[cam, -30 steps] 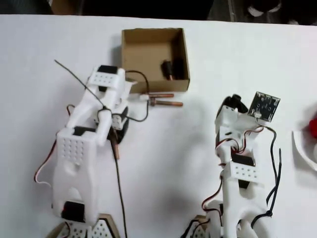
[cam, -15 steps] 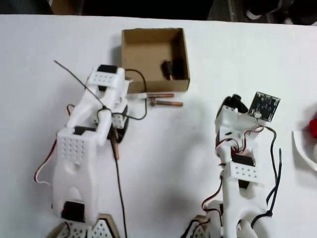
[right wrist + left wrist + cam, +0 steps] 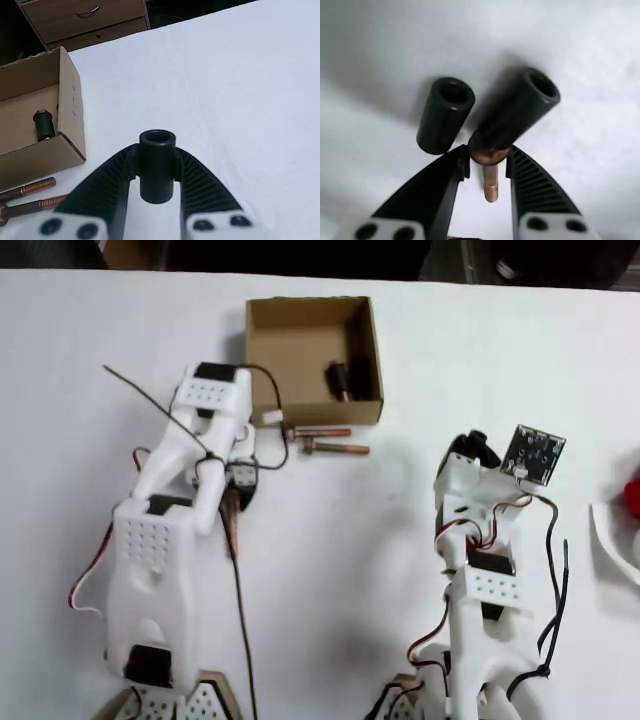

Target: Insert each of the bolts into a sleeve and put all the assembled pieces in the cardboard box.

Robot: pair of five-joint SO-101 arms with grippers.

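Observation:
My left gripper is shut on a copper bolt, gripping it at the head, with the threaded end pointing back toward the wrist. A black sleeve stands upright on the table just past the bolt's head. A second sleeve stands upright beside it. From above, that bolt sticks out under the left arm. My right gripper is shut on an upright black sleeve, right of the cardboard box. One assembled piece lies in the box. Two loose bolts rest just in front of it.
A thin dark cable trails across the table beside the left arm. At the right edge are a white bowl rim and a red object. A wooden drawer unit stands beyond the table. The table's middle is bare white.
The left arm has shifted a little toward the box, its wrist now closer to the box's front corner. The right arm and its sleeve have not moved.

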